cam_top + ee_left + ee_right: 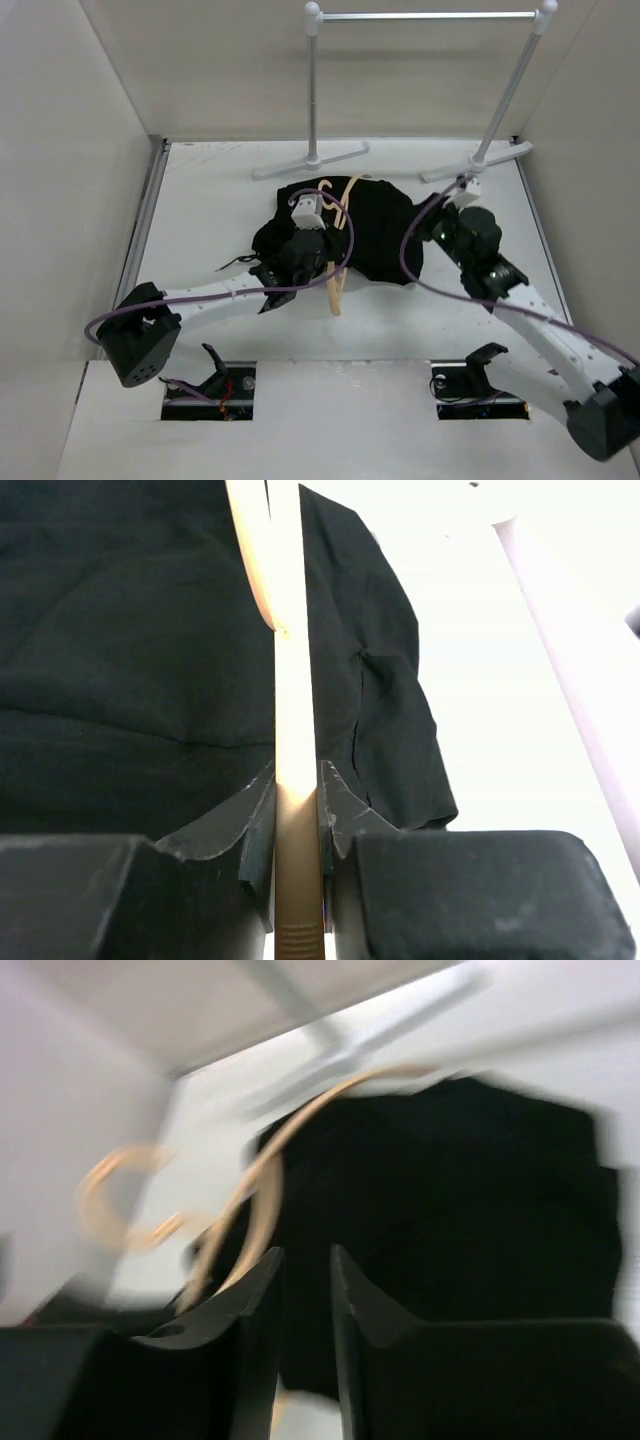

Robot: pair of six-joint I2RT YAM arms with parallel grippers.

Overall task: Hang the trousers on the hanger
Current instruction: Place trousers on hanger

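Observation:
The black trousers [380, 235] lie bunched on the white table in the top view, just in front of the rail's feet. The tan wooden hanger [338, 270] lies across their left part, its hook [328, 192] towards the rail. My left gripper [325, 258] is shut on the hanger's bar [288, 680], with both jaws pressed flat against the wood and the trousers [130, 630] beneath. At the trousers' right edge my right gripper [435, 225] hovers, its jaws a narrow gap apart [305, 1260] and nothing between them. That view is blurred and shows the trousers [470, 1200] and the hanger [265, 1175].
The white garment rail [430, 16] stands at the back on two posts with spread feet [312, 160]. Tall side walls close in the table on the left [70, 180] and right [590, 120]. Purple cables [410, 260] loop off both arms.

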